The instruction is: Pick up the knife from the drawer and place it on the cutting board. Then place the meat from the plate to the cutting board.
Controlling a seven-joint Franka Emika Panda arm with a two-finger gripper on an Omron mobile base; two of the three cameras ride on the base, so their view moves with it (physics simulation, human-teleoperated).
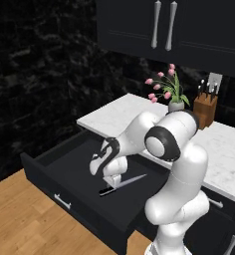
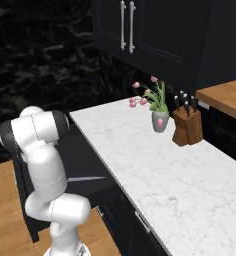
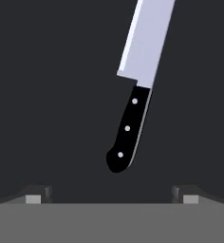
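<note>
The black drawer stands pulled out below the counter. On its dark floor lies the knife, silver blade pointing right and black handle toward the drawer's front. My gripper hangs just above the handle end, pointing down into the drawer. In the hand view its fingertips stand wide apart, open, with the handle's butt a little ahead of the gap and nothing between them. Past my arm, the blade pokes out in the right base view. The cutting board, the meat and the plate are out of view.
A white marble counter runs behind the drawer, carrying a vase of pink tulips and a wooden knife block. Black wall cabinets hang above it. The drawer front has a small silver handle; wooden floor lies before it.
</note>
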